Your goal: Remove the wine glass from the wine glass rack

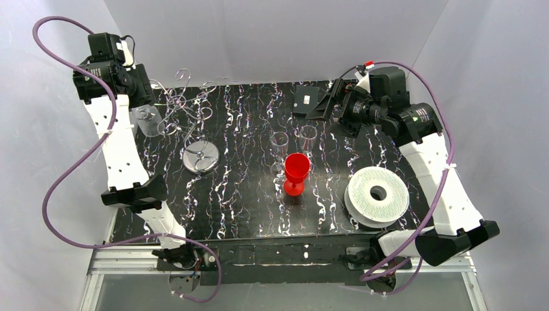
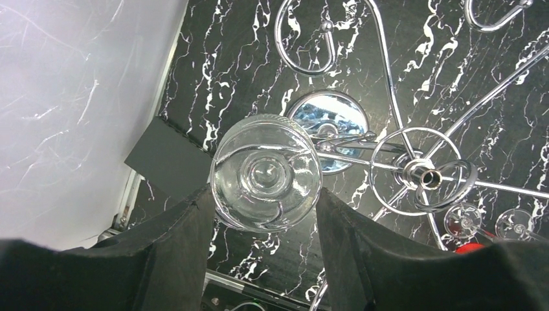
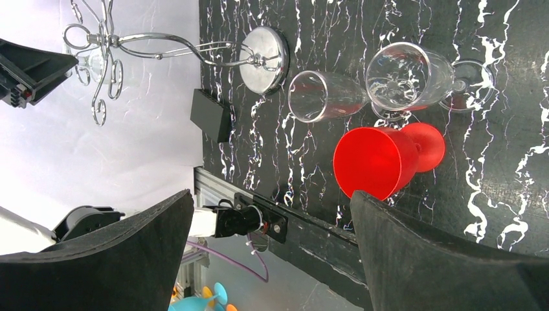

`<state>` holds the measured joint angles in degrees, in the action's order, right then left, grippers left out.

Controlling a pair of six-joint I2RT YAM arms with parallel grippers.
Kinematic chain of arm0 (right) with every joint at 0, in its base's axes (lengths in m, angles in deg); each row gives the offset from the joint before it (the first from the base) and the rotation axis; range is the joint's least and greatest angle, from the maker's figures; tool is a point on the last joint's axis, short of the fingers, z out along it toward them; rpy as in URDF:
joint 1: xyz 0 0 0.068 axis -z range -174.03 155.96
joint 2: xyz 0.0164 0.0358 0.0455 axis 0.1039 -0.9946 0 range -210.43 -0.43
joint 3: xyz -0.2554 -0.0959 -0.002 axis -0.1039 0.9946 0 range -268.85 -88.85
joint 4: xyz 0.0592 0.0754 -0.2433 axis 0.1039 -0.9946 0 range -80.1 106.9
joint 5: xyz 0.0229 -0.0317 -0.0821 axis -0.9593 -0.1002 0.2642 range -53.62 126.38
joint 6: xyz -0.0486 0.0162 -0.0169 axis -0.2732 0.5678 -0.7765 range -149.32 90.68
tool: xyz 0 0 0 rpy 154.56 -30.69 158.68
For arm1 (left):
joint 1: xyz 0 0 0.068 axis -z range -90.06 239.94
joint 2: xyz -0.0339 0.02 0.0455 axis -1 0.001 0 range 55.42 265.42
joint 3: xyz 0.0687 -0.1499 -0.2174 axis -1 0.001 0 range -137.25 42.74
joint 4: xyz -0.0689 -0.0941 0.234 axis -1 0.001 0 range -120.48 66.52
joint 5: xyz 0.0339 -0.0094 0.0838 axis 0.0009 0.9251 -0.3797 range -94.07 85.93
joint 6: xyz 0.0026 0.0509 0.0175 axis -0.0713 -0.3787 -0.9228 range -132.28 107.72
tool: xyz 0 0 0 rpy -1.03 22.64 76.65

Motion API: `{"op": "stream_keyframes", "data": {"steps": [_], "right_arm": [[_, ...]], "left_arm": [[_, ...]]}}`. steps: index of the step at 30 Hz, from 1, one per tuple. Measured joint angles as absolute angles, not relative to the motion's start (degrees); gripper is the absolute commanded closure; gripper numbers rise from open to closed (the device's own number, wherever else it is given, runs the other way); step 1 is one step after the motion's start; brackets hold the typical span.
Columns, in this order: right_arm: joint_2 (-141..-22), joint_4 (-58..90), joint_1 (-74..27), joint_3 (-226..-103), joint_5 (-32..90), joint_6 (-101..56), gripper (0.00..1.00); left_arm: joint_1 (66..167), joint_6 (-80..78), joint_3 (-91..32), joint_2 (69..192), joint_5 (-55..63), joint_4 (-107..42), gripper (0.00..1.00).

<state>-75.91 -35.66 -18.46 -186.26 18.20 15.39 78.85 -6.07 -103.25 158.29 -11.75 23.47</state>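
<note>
The wine glass rack, a silver wire stand with curled arms (image 1: pixel 184 103) on a round shiny base (image 1: pixel 201 157), stands at the back left. Its hub (image 2: pixel 421 175) shows in the left wrist view, and the rack (image 3: pixel 110 45) also shows in the right wrist view. My left gripper (image 1: pixel 145 110) is shut on a clear wine glass (image 2: pixel 265 172), both fingers against its bowl. The glass (image 1: pixel 147 120) sits at the outer left end of a rack arm; I cannot tell whether it still hangs on the wire. My right gripper (image 1: pixel 320 102) is open and empty, raised at the back right.
Two clear glasses (image 1: pixel 280 144) (image 1: pixel 309 137) and a red goblet (image 1: pixel 296 172) stand mid-table. A white ridged spool (image 1: pixel 377 194) lies at the front right. The rack's other wire arms spread to the right of the held glass. White walls close in on three sides.
</note>
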Motion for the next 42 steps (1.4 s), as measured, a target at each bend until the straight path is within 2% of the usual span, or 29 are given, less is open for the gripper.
{"op": "stream_keyframes", "data": {"steps": [17,42], "right_arm": [[-75.8,-35.6,-18.4,-186.3,18.2,15.4,0.02],[-71.0,-35.7,-18.4,-185.4,17.0,17.2,0.02]], "left_arm": [[78.9,-5.6,-100.3,156.9,-7.9,23.4,0.81],[79.0,-5.4,-92.6,148.4,-3.6,23.5,0.83]]}}
